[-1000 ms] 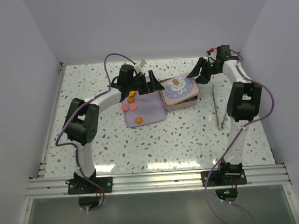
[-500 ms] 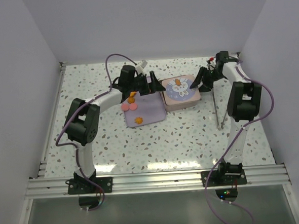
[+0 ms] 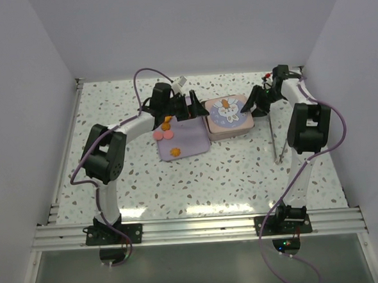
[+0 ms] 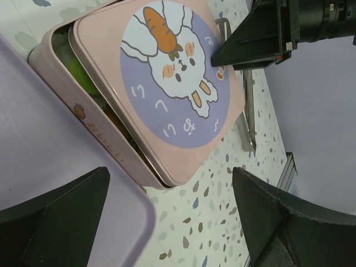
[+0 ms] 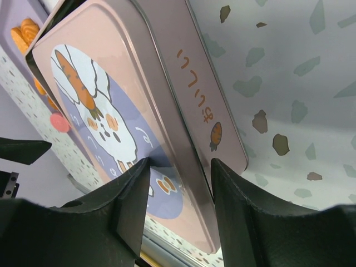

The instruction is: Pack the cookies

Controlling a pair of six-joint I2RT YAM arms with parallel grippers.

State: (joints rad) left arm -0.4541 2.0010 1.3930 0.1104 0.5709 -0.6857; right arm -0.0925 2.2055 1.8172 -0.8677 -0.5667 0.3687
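Note:
Orange cookies and pink cookies lie on the lilac tray; another orange cookie sits near its front edge. The square tin stands right of the tray, its rabbit lid lying slightly askew on top. Through a gap along the tin's left side show a green cookie and orange ones. My right gripper straddles the lid's right rim, one finger on top, one outside. My left gripper hangs open over the tray's far right corner, holding nothing.
Metal tongs lie on the speckled table right of the tin, beside the right arm. White walls close in the table at the back and both sides. The tray's corner shows between my left gripper's fingers.
A second ago my right gripper held the lid tilted up over the tin. It has lowered it flat onto the tin. The left arm has barely moved.

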